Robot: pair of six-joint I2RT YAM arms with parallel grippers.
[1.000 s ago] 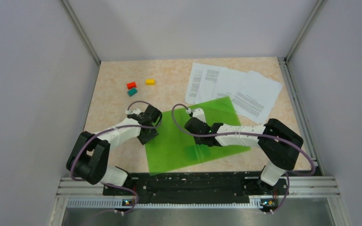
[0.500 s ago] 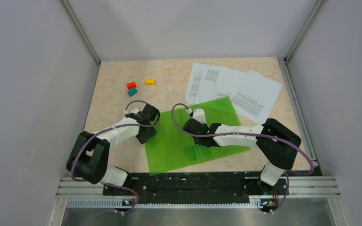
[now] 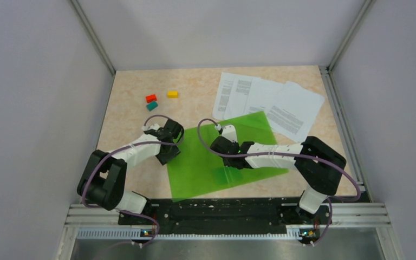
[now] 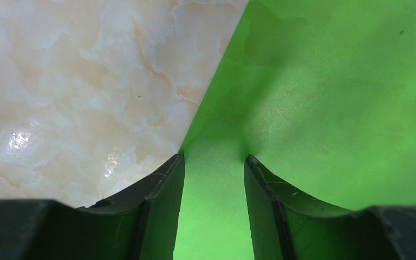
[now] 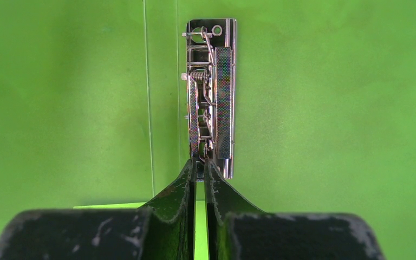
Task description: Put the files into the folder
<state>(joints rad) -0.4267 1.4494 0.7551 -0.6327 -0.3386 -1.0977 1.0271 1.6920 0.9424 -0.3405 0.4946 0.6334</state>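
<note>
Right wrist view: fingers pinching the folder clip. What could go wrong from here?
1. The right gripper seems to hold only the near tip of the metal clip; such a thin pinch could slip when it lifts the lever.
2. The left gripper is open over the folder edge, not pinning it, so the folder might lift or slide with the pull.
3. The files lie against the folder's far edge; a sliding folder could drag them.

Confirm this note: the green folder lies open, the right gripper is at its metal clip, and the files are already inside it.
Wrong on the files: they are not inside. The top external view shows them lying on the table by the folder's far edge. The rest holds: the folder lies open, the right gripper at its metal clip.
</note>
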